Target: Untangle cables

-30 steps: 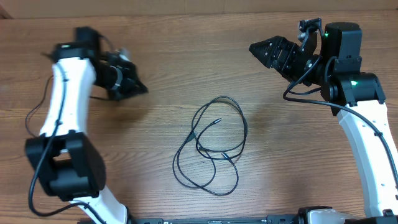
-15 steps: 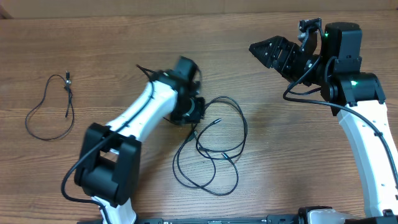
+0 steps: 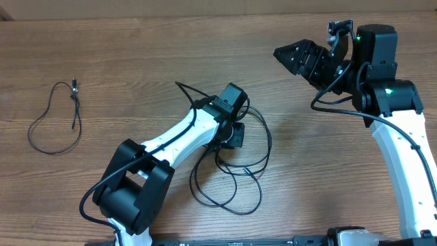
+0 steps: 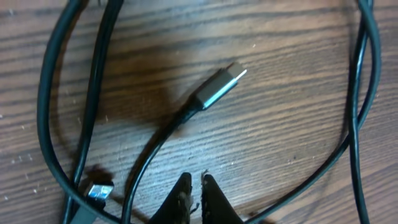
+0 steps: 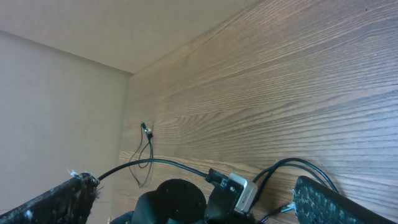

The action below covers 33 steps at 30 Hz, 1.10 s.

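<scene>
Left gripper [image 4: 194, 186] low over tangled cables [image 3: 235, 181] at middle of table [image 3: 136, 55], fingertips pinched together, empty, just short of silver plug end [image 4: 221, 86]. Single cable [image 3: 53, 133] alone, far left. Right gripper [image 3: 295, 57] raised back right, jaws wide apart, holding nothing.

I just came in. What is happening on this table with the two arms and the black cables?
The left gripper hangs low over the tangled cables in the middle of the table. Its jaws are shut and empty, just short of a plug end lying on the wood. A single cable lies alone far to the left, free of the heap. The right gripper waits open off to the right, touching nothing.
</scene>
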### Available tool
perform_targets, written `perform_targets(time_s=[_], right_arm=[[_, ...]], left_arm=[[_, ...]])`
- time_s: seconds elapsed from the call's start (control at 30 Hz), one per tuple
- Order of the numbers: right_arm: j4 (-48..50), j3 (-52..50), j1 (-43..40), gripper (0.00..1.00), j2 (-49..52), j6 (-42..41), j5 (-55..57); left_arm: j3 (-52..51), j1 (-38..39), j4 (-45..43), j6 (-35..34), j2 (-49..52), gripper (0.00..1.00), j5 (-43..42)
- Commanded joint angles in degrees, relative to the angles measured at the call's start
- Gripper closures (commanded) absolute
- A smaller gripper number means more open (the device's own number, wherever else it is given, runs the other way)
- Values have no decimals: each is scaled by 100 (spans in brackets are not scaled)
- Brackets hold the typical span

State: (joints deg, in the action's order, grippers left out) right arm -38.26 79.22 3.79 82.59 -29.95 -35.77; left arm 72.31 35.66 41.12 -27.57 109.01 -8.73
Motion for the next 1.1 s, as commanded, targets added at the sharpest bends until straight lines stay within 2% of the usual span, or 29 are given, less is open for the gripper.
perform_targets(time_s=[0.0, 0.67, 0.8, 0.9, 1.07], right_arm=[[17, 136, -13, 0, -22, 46, 17], [17, 136, -13, 0, -22, 46, 17], [17, 136, -13, 0, -22, 44, 15], [17, 136, -13, 0, -22, 46, 17], [17, 136, -13, 0, -22, 44, 15]], left_arm=[[-63, 50, -127, -103, 33, 91, 188], [-219, 48, -304, -184, 37, 93, 361], [-219, 48, -306, -186, 37, 91, 363], [-219, 48, -306, -186, 37, 85, 452], [-219, 48, -306, -181, 37, 85, 492]])
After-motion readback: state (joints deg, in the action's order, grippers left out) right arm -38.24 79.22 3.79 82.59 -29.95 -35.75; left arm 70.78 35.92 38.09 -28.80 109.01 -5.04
